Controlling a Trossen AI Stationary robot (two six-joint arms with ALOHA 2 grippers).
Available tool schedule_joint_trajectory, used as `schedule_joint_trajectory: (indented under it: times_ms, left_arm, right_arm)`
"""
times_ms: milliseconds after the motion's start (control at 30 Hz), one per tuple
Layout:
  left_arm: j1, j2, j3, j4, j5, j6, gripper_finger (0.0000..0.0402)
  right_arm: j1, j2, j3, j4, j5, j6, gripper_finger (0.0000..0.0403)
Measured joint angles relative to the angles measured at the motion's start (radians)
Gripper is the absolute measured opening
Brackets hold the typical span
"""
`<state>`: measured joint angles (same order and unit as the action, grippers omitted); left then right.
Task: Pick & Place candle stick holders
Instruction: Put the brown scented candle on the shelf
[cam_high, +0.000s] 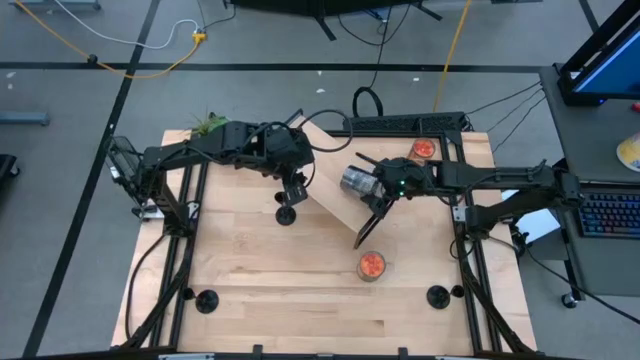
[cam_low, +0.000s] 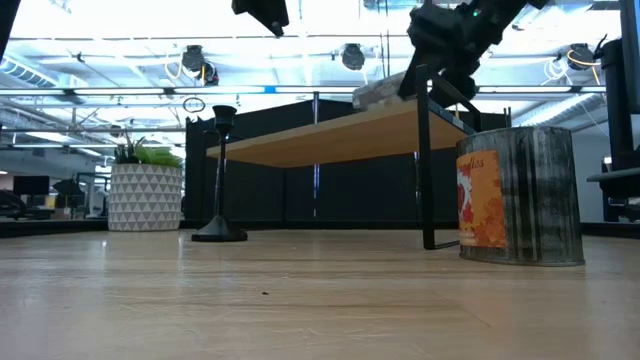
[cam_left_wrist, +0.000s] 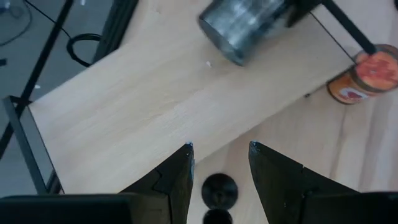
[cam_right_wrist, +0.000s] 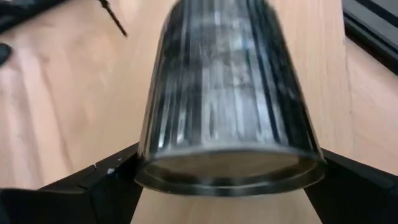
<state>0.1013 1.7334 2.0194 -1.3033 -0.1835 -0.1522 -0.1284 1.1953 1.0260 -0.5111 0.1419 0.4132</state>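
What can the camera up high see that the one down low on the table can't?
Only the high view shows two more candle stick holders, one near the left corner and one near the right. Only the low view shows the ceiling lights. Both show the tall candle stick holder under the left gripper, the orange can, and the silver tin in the right gripper.
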Motion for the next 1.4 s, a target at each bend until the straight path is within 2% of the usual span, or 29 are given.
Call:
schedule_joint_trajectory:
  times_ms: [67,267,467,667,1033,1400]
  left_arm:
    - [0.016,0.0,-0.032,0.035,0.012,0.0,0.0161]
    - [0.068,0.001,-0.163,0.199,0.155,0.015,0.0161]
    - [0.127,0.001,-0.273,0.38,0.306,-0.028,0.0161]
    - [0.157,0.001,-0.343,0.485,0.394,-0.095,0.0161]
    - [0.181,0.001,-0.403,0.62,0.49,-0.159,0.0161]
    - [0.191,0.027,-0.407,0.676,0.499,-0.166,0.0161]
  right_arm:
    - [0.0,-0.021,0.0,0.0,-0.004,0.009,0.0375]
    - [0.0,-0.063,0.0,-0.002,0.014,0.008,0.0375]
    - [0.0,-0.049,0.0,-0.022,-0.011,0.013,0.0375]
    - [0.0,-0.024,0.0,-0.024,-0.043,0.012,0.0375]
    - [0.0,-0.018,0.0,-0.013,-0.043,0.05,0.0375]
    - [0.0,-0.004,0.0,-0.008,-0.043,0.051,0.0375]
